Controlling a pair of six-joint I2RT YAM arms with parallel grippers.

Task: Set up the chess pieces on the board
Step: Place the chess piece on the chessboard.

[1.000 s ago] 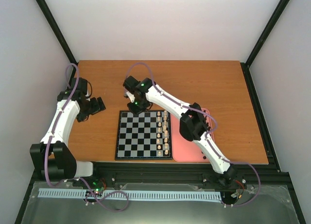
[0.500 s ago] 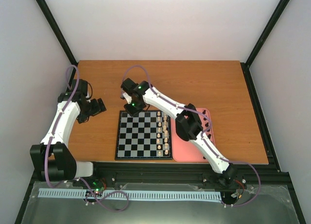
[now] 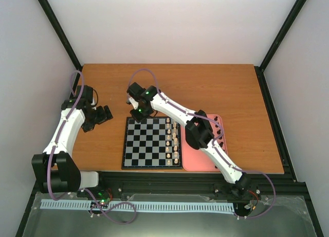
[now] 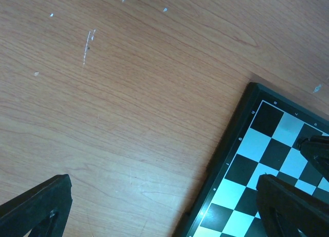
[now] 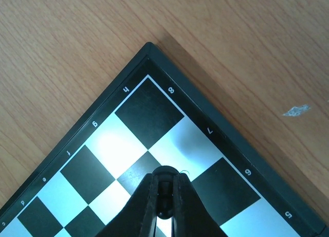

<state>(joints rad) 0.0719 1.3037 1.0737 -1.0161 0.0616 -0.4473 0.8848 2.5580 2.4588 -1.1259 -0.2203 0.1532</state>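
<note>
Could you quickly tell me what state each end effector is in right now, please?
Left end effector: open, holding nothing.
Right end effector: closed on a tiny black chess piece.

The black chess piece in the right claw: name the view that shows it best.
Right wrist view: the black chess piece shows close up, pinched in the right claw above a corner of the board. The top view hides it under that claw. The left wrist view shows the board's edge, with no piece discernible.
</note>
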